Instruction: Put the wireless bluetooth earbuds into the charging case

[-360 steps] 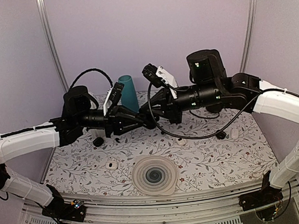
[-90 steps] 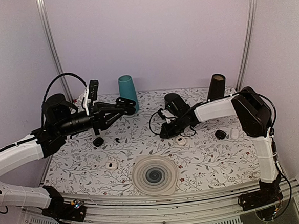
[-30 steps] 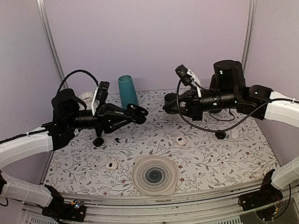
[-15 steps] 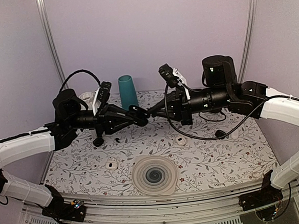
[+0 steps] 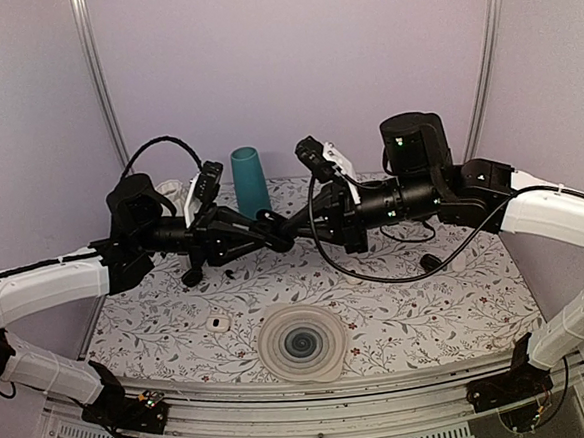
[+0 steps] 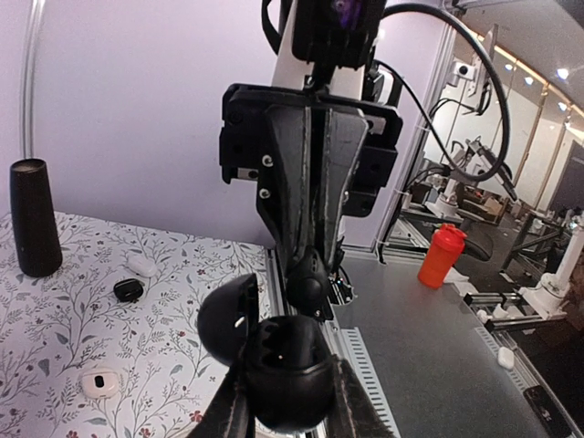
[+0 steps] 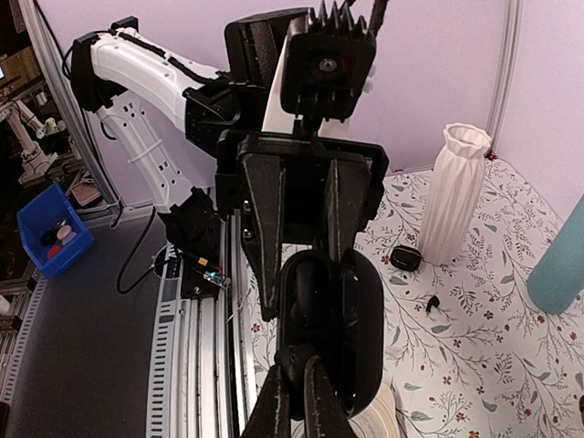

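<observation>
Left hand (image 5: 270, 227) is clamped on the charging case (image 6: 290, 370), held in the air over the middle of the table (image 5: 429, 310). The case is a glossy black pebble with its hinged lid flipped open.

Right hand (image 5: 295, 222) has its fingers pressed together, pinching an earbud (image 6: 308, 290). The bud is tiny, round and shiny black, and sits right at the case mouth. Touching or just short of it, can't tell.

- **Top view:** shows only two black hands nose to nose. Case and bud merge into one dark blob.
- **Left wrist view:** resolves the blob. The lid is swung to the left, there are dark wells inside, and the bud is at the right hand's tips just above them. Can't tell if a well is already filled.
- **Right wrist view:** sees the open black shell straight ahead of its own tips. The pinched bud isn't distinguishable there.
- **Right wrist view, on the table:** the second earbud (image 7: 434, 302) is a small black speck on the floral-print surface. It lies near a spare black case (image 7: 406, 258) and a white ribbed vase (image 7: 456, 192).
- **Top view, other items:** a grey round mat with concentric ridges (image 5: 301, 344) and a smooth teal cone (image 5: 250, 182).
</observation>
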You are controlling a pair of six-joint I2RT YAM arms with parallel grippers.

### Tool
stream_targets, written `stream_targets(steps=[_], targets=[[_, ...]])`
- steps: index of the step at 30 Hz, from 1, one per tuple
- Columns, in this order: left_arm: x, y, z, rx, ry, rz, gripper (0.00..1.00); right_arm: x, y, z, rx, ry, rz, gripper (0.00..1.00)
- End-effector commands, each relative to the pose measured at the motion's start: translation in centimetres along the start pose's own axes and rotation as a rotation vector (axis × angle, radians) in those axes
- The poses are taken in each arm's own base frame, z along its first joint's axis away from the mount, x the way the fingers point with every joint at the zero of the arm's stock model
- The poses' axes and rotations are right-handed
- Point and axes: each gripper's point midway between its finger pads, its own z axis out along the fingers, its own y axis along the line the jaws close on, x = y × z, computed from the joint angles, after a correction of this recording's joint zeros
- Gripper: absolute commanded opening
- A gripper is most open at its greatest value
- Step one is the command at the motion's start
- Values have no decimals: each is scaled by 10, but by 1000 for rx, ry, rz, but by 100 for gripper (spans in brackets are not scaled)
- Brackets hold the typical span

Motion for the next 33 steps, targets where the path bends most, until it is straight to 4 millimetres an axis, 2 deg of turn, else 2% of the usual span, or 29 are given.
stream_targets(steps=[1,9,22,28,33], targets=[[-14,-8,5,35,-18,35,0,-5,-1,3,17,8,-22,4],[-20,-16,7,58,-21,50,0,-4,-3,6,30,17,-31,4],[-29,-16,5,23,-45,74,0,3,-4,13,42,55,-40,4],[-28,-15,4,9,-43,74,0,0,-5,11,59,47,-43,13],[-26,-14,3,1,-40,72,0,-6,-6,7,70,31,-48,13]])
